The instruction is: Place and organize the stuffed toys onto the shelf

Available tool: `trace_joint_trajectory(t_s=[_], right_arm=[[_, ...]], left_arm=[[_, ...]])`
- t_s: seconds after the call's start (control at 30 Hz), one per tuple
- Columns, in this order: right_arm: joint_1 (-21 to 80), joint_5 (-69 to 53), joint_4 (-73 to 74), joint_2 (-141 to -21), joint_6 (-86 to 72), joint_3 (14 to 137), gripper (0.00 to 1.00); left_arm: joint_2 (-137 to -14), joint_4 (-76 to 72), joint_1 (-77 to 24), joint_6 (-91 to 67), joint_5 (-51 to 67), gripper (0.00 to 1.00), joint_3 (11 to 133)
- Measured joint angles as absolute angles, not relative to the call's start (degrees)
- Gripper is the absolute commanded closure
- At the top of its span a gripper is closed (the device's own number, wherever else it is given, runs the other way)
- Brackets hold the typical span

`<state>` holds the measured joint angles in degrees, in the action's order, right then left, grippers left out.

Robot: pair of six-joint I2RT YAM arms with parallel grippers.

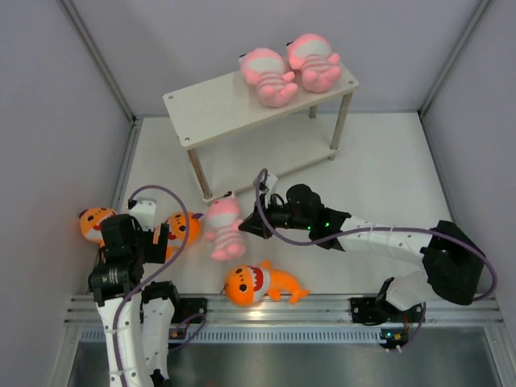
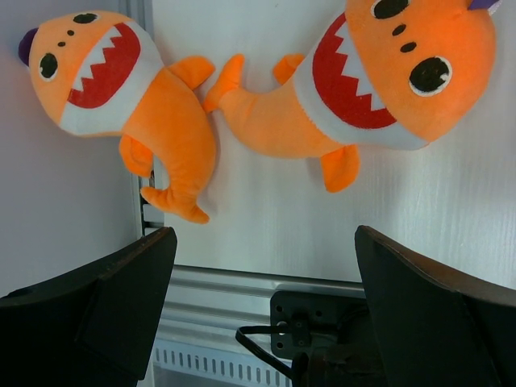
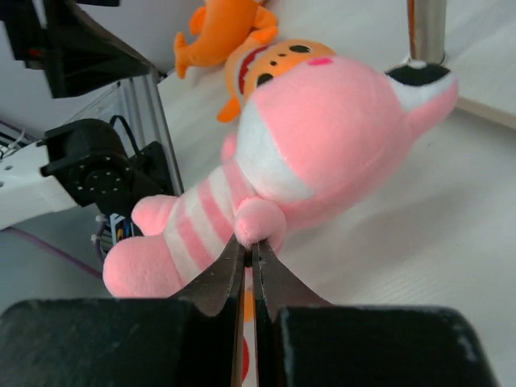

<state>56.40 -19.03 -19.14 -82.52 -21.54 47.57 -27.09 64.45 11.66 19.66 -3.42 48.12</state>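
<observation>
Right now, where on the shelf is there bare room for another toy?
The shelf top is bare left of the two pink toys; the lower tier looks bare too. The top's right end is crowded.

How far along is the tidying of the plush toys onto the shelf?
Done: two pink striped plush toys lie atop the pale wooden shelf. In hand: the right pincer pinches a limb of the third pink plush toy. To do: three orange plush sharks on the table, two near the open left pincer.
</observation>
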Motion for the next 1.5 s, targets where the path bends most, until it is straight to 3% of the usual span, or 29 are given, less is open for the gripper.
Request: trace_joint_trajectory(t_s=[0.3, 0.6, 0.8, 0.97, 1.2, 1.5], right_arm=[[59.18, -19.77, -5.65, -74.32, -14.59, 54.24, 1.00], [59.61, -17.58, 9.06, -74.17, -4.58, 80.38, 1.00], [54.54, -17.34, 6.09, -81.54, -4.84, 97.54, 1.00], [47.27, -17.02, 4.03, -94.96, -8.60, 110.00, 1.00], [41.32, -15.03, 2.61, -108.01, -15.88, 113.40, 1.00], [40.40, -8.91, 0.16, -108.27, -25.56, 112.64, 1.00]], left_arm=[[-27.07, 64.45, 11.66, 19.66, -3.29, 0.01, 48.12], [-26.59, 64.47, 11.66, 19.66, -3.27, 0.01, 48.12], [-26.59, 64.45, 11.66, 19.66, -3.27, 0.01, 48.12], [-26.26, 64.45, 11.68, 19.66, -3.27, 0.01, 48.12], [-25.85, 64.45, 11.70, 19.66, -3.25, 0.01, 48.12], [-25.58, 64.45, 11.70, 19.66, -3.25, 0.01, 48.12]])
